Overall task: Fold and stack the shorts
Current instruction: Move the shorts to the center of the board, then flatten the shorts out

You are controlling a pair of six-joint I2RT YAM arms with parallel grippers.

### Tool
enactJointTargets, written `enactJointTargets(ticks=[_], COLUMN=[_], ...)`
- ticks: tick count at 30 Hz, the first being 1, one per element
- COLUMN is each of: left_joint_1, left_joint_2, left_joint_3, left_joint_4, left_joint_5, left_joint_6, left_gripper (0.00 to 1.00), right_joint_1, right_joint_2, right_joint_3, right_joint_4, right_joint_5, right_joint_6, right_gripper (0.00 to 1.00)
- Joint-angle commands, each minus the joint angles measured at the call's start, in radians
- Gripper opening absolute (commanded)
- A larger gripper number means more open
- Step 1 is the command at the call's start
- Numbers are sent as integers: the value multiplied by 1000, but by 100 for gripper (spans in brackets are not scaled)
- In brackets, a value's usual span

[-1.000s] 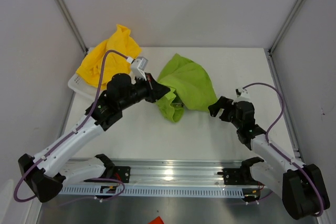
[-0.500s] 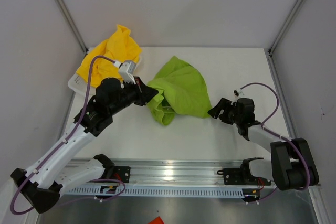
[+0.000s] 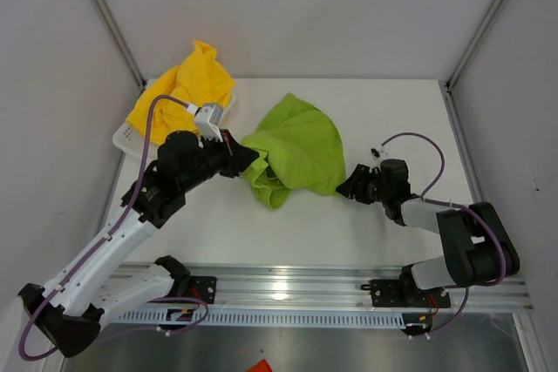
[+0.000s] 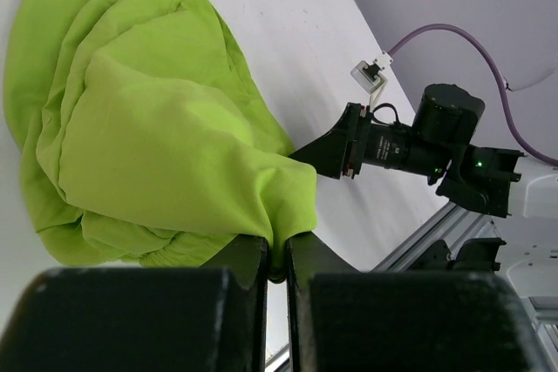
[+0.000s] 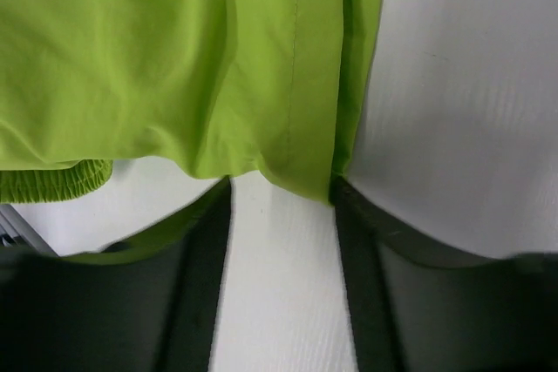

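The lime green shorts (image 3: 296,150) are heaped on the bench (image 3: 392,111) near the white basket (image 3: 122,135), over which the yellow shorts (image 3: 179,93) are draped. The edge nearer the basket is pinched tight by the left tool (image 3: 247,157). The right tool (image 3: 345,184) has been brought to the edge farther from the basket, its jaws narrowed from wide to partly open. A hem corner is straddled, not yet clamped. A two-ended hold for spreading is judged close.

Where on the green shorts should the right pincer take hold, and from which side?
The green shorts' near right corner: it lies flat on the table between the right pincer's fingers. Come in low from the right, since the left pincer pinches the opposite edge.
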Motion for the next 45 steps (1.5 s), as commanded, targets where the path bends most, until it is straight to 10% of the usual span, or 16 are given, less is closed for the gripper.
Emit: enactJointTargets(ticks=[1, 13, 21, 31, 45], left_joint_1=[18, 58, 93, 107, 119], left_joint_2=[-21, -21, -27, -38, -93], left_joint_3=[-2, -5, -7, -8, -157], left_joint_4=[23, 31, 41, 15, -2], left_joint_5=[17, 46, 104, 80, 115], left_joint_6=[28, 20, 9, 25, 81], left_gripper=[5, 5, 5, 5, 8], right_joint_1=[8, 16, 16, 7, -274], right_joint_2=[7, 32, 131, 65, -403], right_joint_3=[27, 7, 18, -2, 277], right_joint_4=[53, 119, 171, 165, -656], right_joint_5=[-24, -78, -132, -146, -132], right_joint_6=[-14, 11, 43, 57, -2], right_gripper=[46, 28, 53, 0, 0])
